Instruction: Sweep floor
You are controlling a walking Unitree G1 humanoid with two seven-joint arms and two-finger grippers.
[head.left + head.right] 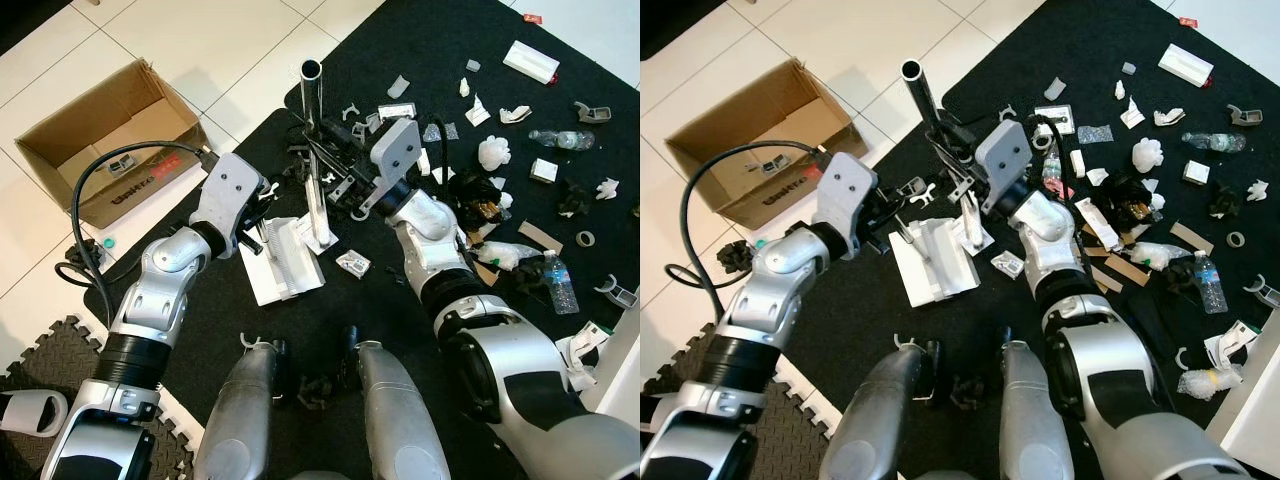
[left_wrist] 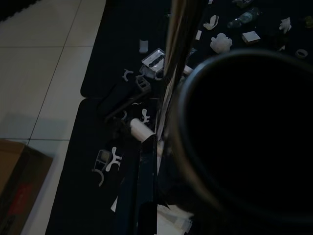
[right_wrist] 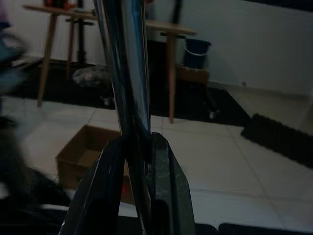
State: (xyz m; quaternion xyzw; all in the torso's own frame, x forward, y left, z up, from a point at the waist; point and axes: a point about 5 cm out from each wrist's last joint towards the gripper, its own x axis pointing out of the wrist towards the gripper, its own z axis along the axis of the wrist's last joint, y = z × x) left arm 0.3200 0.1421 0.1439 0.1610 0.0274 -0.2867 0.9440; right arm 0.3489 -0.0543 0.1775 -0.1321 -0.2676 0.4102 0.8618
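Pinching one metal broom pole [image 3: 128,83] between its two black fingers [image 3: 166,186], the right claw [image 3: 134,171] is holding it upright over the black mat [image 1: 420,40], near the mat's left edge. One white dustpan [image 1: 285,260] is lying on the mat just beside the pole's foot, with the left claw [image 1: 262,215] at its upper corner; whether that claw is spread or closed I cannot tell. One open cardboard box [image 1: 110,150] is sitting on the tiles left of the mat. Three plastic bottles [image 1: 560,285] are lying among scattered scraps, too many to count. The broom head is on the mat at the pole's foot.
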